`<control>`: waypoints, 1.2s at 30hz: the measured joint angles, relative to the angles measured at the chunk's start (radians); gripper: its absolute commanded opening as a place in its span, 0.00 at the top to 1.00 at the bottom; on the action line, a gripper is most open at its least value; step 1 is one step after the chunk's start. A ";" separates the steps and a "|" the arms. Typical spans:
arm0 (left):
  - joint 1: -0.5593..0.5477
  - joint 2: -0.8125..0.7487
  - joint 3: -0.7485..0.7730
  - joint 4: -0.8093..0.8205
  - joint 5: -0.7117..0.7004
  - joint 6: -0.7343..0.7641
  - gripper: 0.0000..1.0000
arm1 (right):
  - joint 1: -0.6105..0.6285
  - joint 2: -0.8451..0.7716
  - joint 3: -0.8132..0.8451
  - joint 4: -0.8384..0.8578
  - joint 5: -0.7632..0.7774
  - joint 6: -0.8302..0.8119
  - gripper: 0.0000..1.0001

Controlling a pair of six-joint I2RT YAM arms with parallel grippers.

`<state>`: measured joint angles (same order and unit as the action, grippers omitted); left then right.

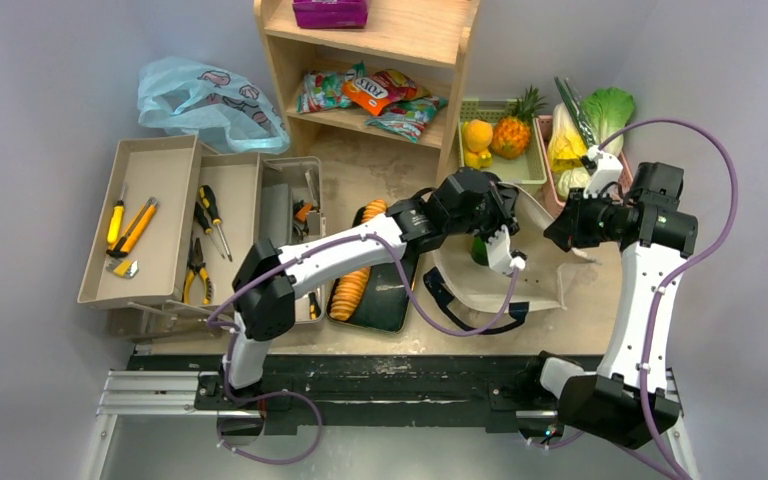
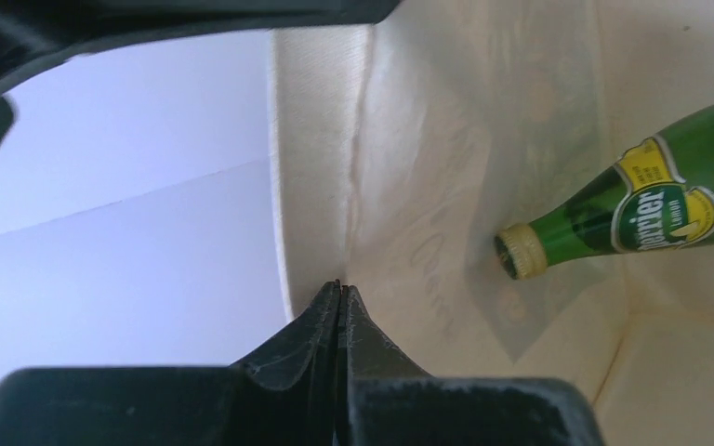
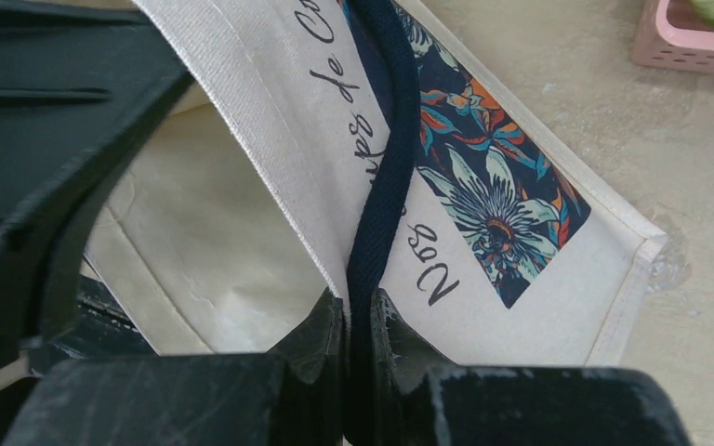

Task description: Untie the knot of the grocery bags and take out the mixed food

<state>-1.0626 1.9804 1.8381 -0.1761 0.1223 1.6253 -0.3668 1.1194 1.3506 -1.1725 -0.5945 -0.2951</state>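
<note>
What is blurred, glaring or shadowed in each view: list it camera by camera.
Top external: even light, soft shadows, sharp throughout. Left wrist: left gripper dark and soft near the lens, canvas tote washed pale, green bottle label readable. Right wrist: right gripper dark silhouette, tote print crisp.

Plain pale grey-lilac walls (image 1: 50, 40) all round; worn beige tabletop (image 1: 380, 172); light wooden shelf unit (image 1: 412, 35) at back; even, soft light.
</note>
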 measured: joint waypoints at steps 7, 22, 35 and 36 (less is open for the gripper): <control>0.000 0.041 0.002 -0.028 -0.003 -0.079 0.76 | 0.000 0.021 0.002 -0.014 -0.011 0.005 1.00; 0.017 -0.283 -0.017 -0.162 0.221 -1.094 0.48 | 0.000 0.019 0.002 -0.005 -0.026 0.051 1.00; -0.019 -0.154 -0.166 0.070 0.010 -1.607 0.38 | 0.000 -0.008 0.002 0.022 -0.022 0.134 1.00; -0.023 -0.140 -0.185 0.117 -0.033 -1.625 0.37 | 0.000 -0.009 0.002 0.022 -0.022 0.135 1.00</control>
<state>-1.0851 1.8400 1.6527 -0.0593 0.0895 0.0006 -0.3668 1.1107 1.3529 -1.1507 -0.6167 -0.1600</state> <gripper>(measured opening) 0.597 0.057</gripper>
